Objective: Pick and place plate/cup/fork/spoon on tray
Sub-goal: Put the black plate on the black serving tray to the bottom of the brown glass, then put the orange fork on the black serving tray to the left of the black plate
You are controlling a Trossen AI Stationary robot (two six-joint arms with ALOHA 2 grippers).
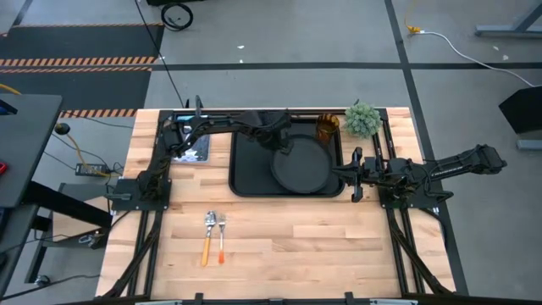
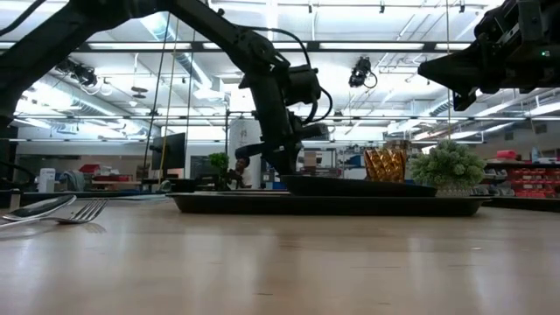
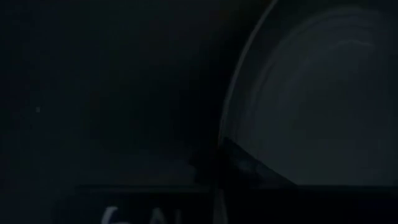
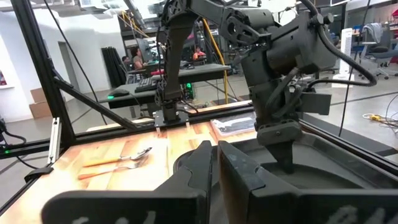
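Observation:
The round black plate (image 1: pixel 301 166) lies in the black tray (image 1: pixel 246 182) at the table's far middle. My left gripper (image 1: pixel 279 141) points down at the plate's far-left rim and is shut on it. The amber cup (image 1: pixel 328 127) stands at the tray's far right corner; I cannot tell whether it is on the tray or behind it. The spoon (image 1: pixel 208 237) and the fork (image 1: pixel 222 240) lie side by side on the table near the front, heads pointing far. My right gripper (image 1: pixel 354 175) is shut and empty above the tray's right rim. My left gripper holds the plate's far-left rim (image 3: pixel 229 134), with one finger (image 3: pixel 252 167) inside the rim and the other outside it. The fingers come from above, pointing down (image 4: pixel 283 152). In the low view the plate (image 2: pixel 359 185) lies about level on the tray.
A small green plant (image 1: pixel 362 119) stands beyond the tray's far right corner, next to the cup. A flat dark item (image 1: pixel 190 151) lies left of the tray. Bare wood lies between the tray and the table's near edge around the cutlery.

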